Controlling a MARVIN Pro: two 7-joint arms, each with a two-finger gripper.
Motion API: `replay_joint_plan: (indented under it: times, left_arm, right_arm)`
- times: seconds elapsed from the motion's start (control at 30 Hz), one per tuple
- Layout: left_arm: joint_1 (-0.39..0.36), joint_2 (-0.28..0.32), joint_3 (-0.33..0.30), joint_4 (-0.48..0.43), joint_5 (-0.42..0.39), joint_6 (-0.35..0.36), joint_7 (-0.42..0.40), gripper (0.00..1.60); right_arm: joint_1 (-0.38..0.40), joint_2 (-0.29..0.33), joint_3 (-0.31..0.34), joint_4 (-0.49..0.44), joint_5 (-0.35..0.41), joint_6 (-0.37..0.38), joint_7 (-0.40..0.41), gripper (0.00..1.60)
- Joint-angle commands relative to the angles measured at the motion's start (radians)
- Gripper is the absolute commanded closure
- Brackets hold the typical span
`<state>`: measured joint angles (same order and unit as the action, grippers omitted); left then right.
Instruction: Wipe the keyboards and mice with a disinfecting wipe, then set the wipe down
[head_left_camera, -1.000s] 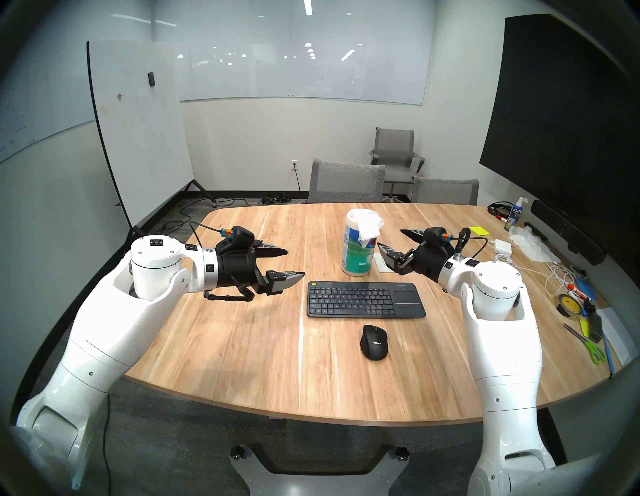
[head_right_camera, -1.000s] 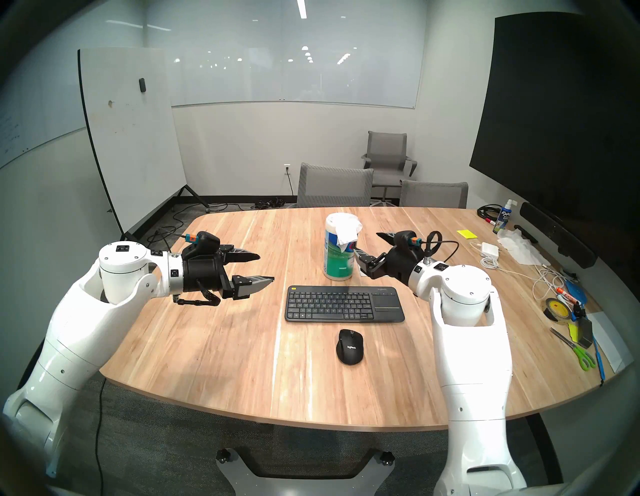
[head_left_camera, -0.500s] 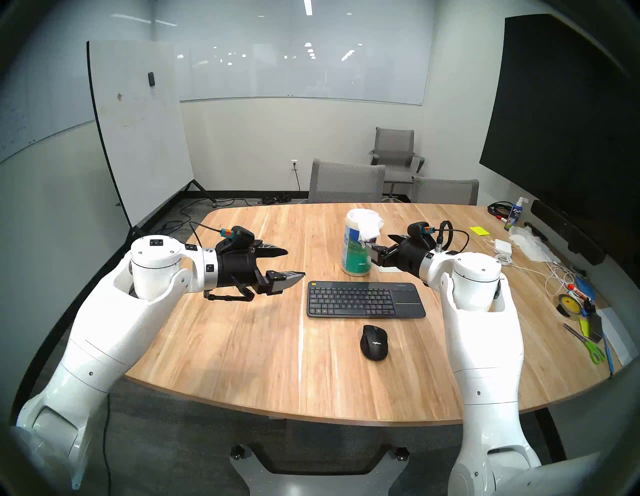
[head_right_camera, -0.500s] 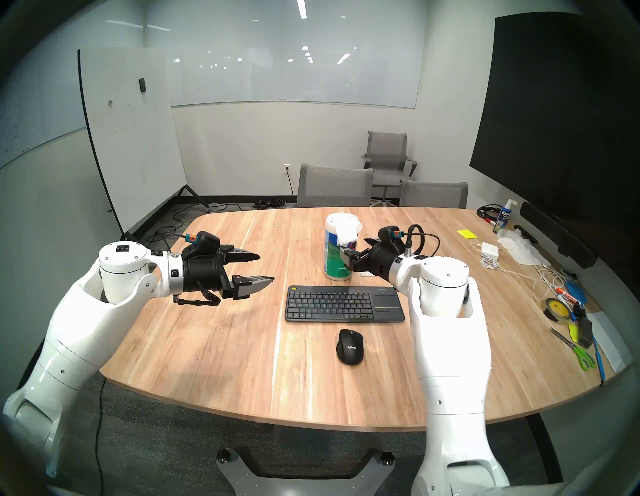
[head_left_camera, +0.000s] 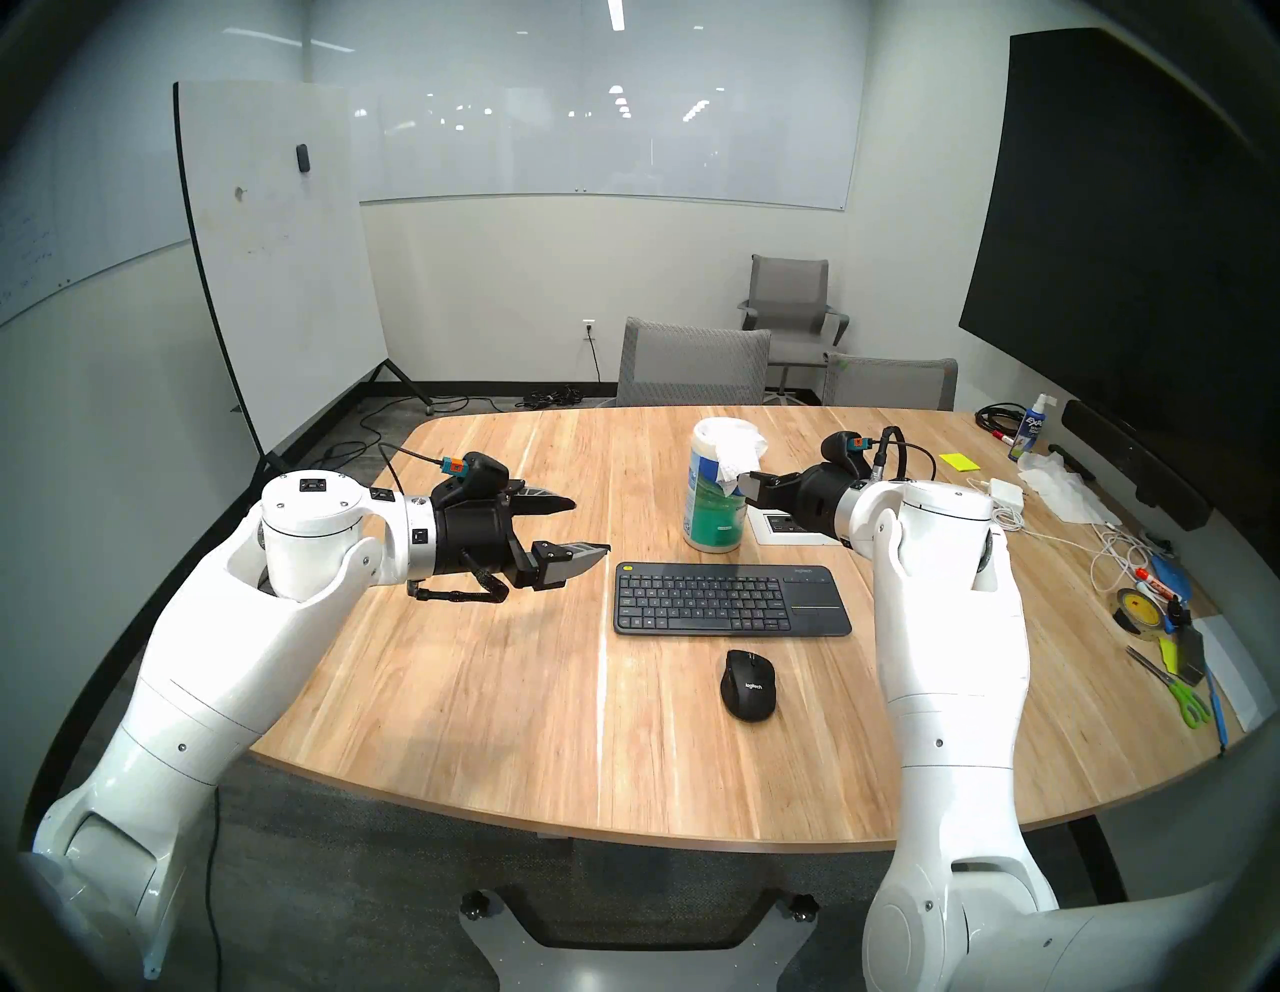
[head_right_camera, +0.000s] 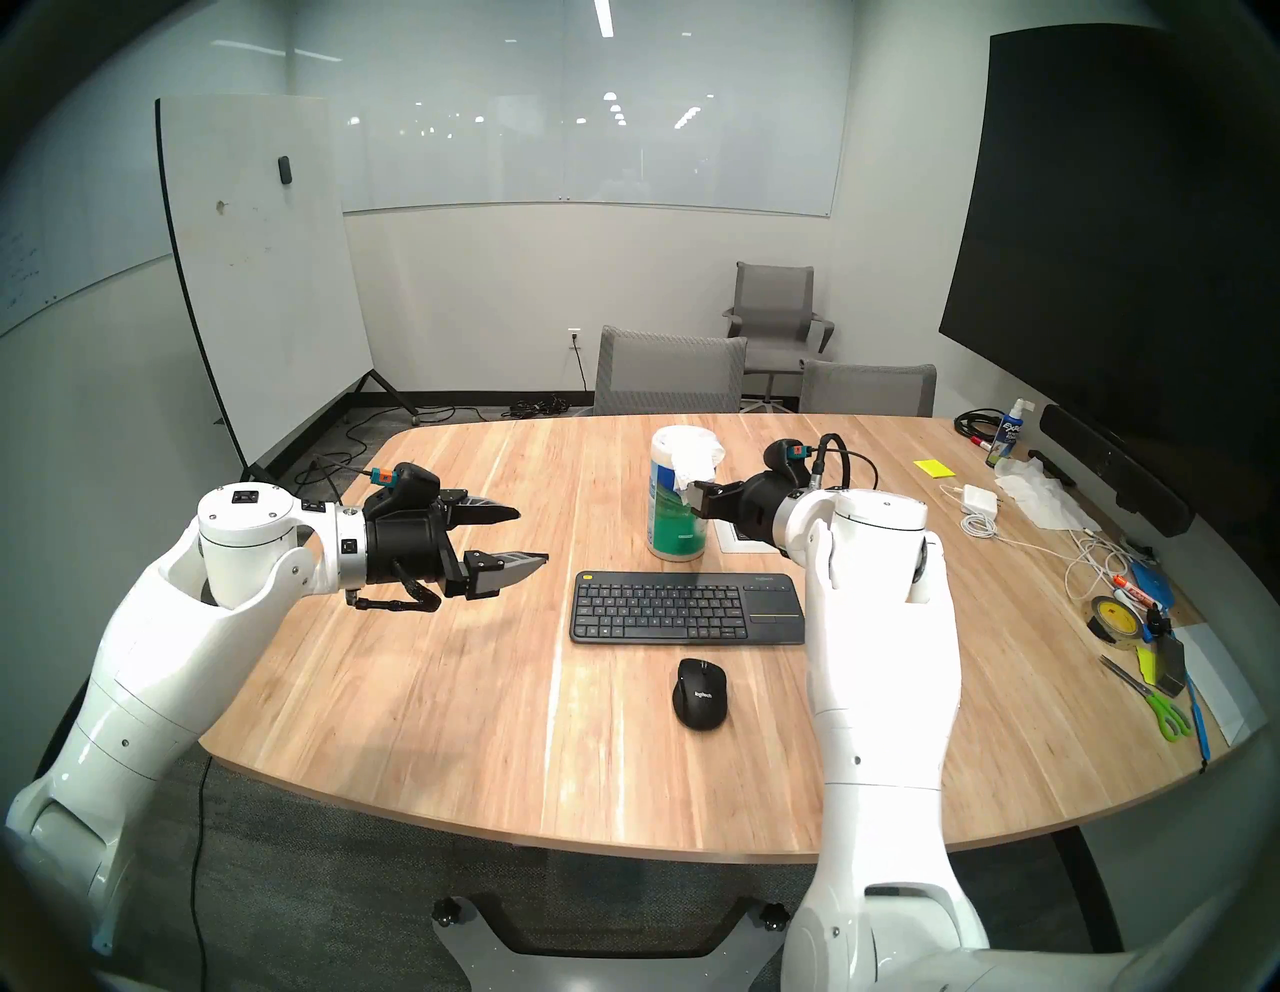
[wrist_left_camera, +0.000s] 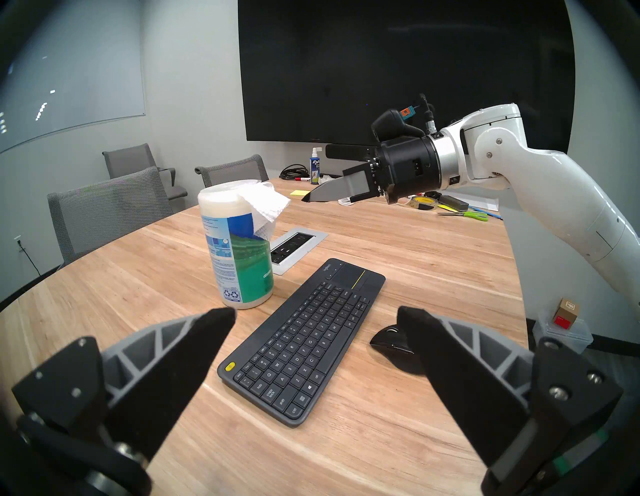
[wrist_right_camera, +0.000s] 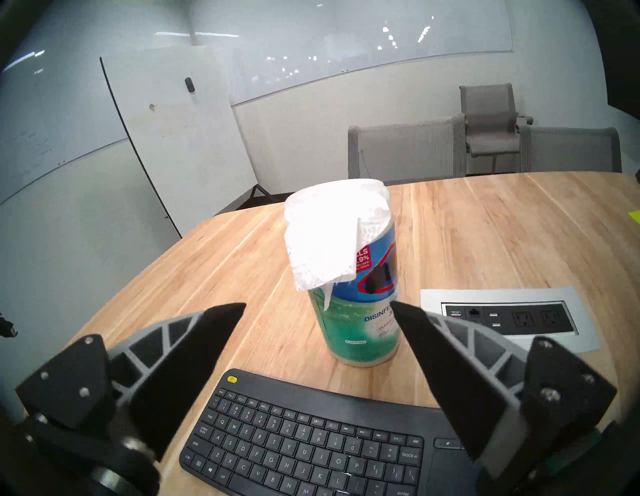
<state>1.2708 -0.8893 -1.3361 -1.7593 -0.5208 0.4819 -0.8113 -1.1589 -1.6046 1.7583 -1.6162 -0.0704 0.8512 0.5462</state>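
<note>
Meeting-room wooden worktop (head_left_camera: 485, 693): 1 keyboard (head_left_camera: 731, 598) at centre, 1 mouse (head_left_camera: 748, 685) toward the near edge, 1 wipe (head_left_camera: 740, 452) draped from the canister (head_left_camera: 713, 506) behind. Left gripper (head_left_camera: 585, 526) wide, empty. Right gripper (wrist_right_camera: 317, 311) wide, empty, just beside the wipe.

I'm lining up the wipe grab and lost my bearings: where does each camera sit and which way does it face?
Head stereo left: on the head, looking down over the table; both arms, left claw open.
Head stereo right: same scene, shifted slightly.
Left wrist: behind the left claw, facing across the keyboard toward the right claw.
Right wrist: behind the open right claw, facing the canister and the wipe draped over its top.
Shared: canister, wipe and keyboard appear in all four.
</note>
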Motion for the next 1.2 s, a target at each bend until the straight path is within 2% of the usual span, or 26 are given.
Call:
replay_joint_plan:
  times: [0.0, 0.3, 0.57, 1.17]
  left_arm:
    - [-0.008, 0.001, -0.006, -0.01, -0.001, -0.001, 0.0, 0.0]
    - [-0.007, 0.001, -0.006, -0.01, -0.001, -0.001, 0.0, 0.0]
    - [-0.007, 0.001, -0.007, -0.01, -0.001, -0.001, 0.001, 0.0]
    - [-0.007, 0.001, -0.007, -0.011, -0.002, -0.001, 0.001, 0.0]
  right_arm:
    - [0.098, -0.031, 0.029, 0.021, 0.036, 0.066, 0.001, 0.0]
    - [0.129, -0.044, 0.042, 0.079, 0.051, 0.08, 0.004, 0.0]
    - [0.134, -0.058, 0.038, 0.117, 0.047, 0.056, -0.001, 0.0]
    - [0.126, -0.063, 0.031, 0.141, 0.036, 0.023, -0.026, 0.0]
